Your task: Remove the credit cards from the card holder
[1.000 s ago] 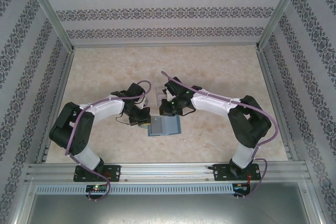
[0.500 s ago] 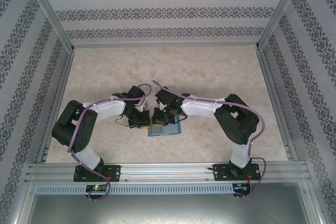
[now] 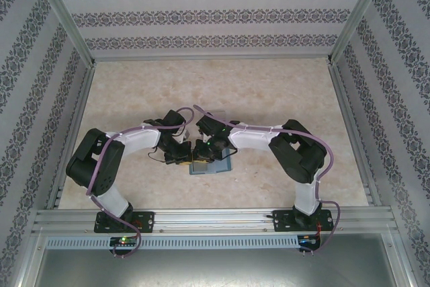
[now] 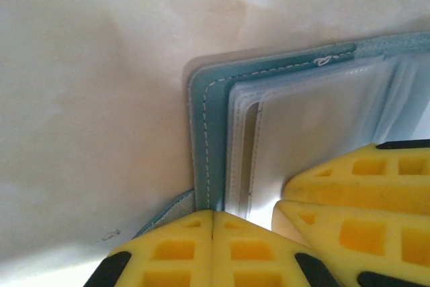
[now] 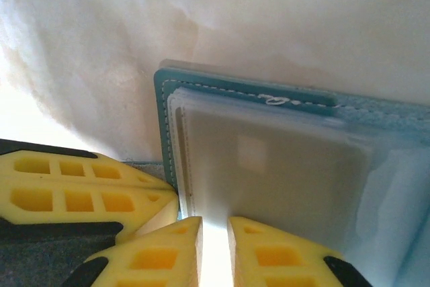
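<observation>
**Card holder (image 3: 211,164) lying open, both grippers at its edge**

You're seeing the beige table (image 3: 269,92) w/ the teal holder lying open at front-middle, btwn the two arms. Its clear sleeves (image 5: 269,166) are facing up. L gripper (image 4: 212,223) is pressing its pads together at the holder's corner. R gripper (image 5: 215,233) is keeping a slim gap btwn pads at the sleeve edge. Can't tell if either is pinching anything.

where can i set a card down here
Bare: the far half of the table up to the back wall, and the strip right of the right arm. Crowded: the centre, where left pincer and right pincer meet at the card holder.
</observation>
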### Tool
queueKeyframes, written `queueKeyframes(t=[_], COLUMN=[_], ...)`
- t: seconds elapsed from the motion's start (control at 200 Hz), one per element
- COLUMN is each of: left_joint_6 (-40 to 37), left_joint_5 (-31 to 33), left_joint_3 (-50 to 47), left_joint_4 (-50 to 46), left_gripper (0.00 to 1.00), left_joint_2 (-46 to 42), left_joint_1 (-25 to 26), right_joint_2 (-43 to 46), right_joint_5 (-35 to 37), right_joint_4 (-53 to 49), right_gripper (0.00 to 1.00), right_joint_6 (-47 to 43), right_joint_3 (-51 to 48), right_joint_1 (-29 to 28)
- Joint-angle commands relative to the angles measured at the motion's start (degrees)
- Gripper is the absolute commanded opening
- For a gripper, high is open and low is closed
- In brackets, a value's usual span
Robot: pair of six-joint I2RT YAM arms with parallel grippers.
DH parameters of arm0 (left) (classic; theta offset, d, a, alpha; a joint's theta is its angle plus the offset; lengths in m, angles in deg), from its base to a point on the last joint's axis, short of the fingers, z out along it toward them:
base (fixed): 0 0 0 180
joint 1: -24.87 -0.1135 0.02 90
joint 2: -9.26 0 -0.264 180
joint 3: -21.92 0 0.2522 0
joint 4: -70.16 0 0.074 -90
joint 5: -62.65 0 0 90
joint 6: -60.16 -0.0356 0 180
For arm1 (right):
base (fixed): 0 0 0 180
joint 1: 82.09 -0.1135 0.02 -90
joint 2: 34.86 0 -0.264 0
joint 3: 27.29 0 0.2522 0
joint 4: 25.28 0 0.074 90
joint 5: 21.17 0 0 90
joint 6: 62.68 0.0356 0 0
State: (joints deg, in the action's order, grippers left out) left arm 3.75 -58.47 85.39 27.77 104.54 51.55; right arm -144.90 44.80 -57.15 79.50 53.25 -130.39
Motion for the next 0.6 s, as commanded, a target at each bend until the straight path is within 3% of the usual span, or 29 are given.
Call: queueKeyframes(t=[0.0,0.36,0.595], left_joint_6=[-1.2,-1.4,-1.1], left_joint_5=[0.3,0.7,0.6], left_joint_3=[-1.3,-0.9,-1.0], left_joint_4=[-0.5,-1.3,-1.2], left_gripper=[0.0,0.0,0.0], left_joint_2=[0.9,0.2,-0.2], left_joint_1=[0.5,0.5,0.5], right_joint_2=[-1.7,-1.5,-1.7], right_joint_5=[5.1,11.1,12.9], right_joint_4=[-7.7,-17.0,-19.4], right_gripper=[0.21,0.37,0.42], right_joint_6=[-2.0,-5.0,-5.7], right_joint_3=[1.7,6.3,7.9], right_joint_1=[-0.9,-2.0,-2.7])
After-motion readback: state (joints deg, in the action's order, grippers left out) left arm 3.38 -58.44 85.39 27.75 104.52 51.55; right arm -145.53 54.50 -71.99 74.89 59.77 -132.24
